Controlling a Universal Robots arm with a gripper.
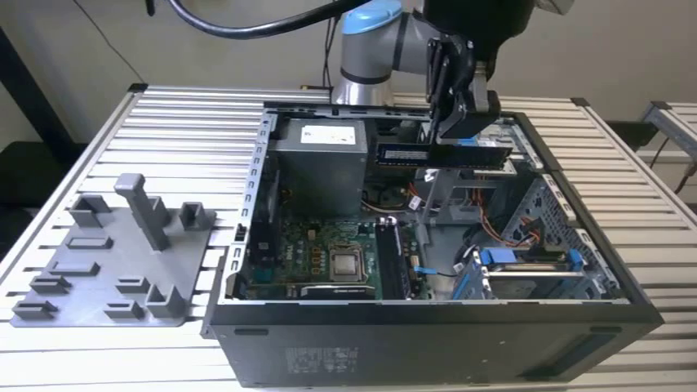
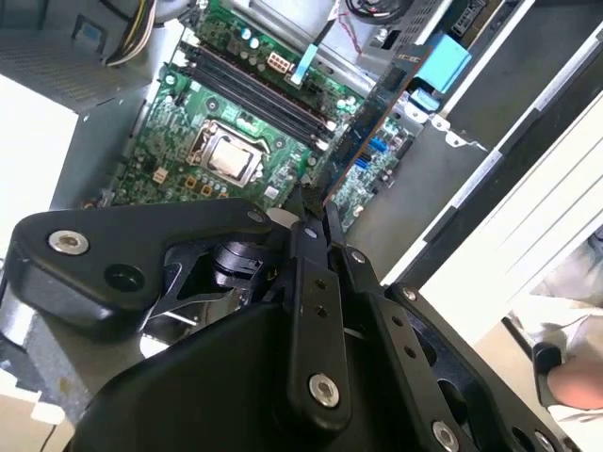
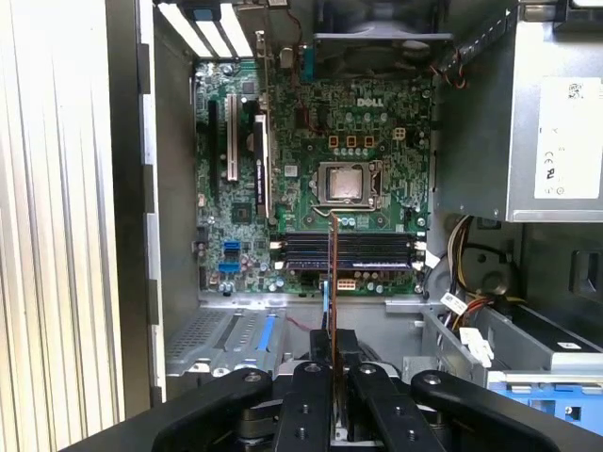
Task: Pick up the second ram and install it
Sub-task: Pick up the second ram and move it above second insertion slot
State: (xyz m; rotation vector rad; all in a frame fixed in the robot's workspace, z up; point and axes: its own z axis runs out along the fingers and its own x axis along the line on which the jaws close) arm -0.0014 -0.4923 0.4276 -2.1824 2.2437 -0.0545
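Exterior view shows our gripper [image 1: 463, 139] clamped on the second ram [image 1: 409, 155], which we hold level above the open computer case [image 1: 436, 318], clear of the motherboard [image 1: 316, 257].

The exterior view overlooks the computer case [image 1: 436, 343] from above; both wrist views share its motherboard [image 3: 301, 160] [image 2: 165, 141] close-up.

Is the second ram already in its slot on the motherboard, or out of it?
Out. The gripper is shut on the second ram, holding it in the air over the open computer case, apart from the memory slots.
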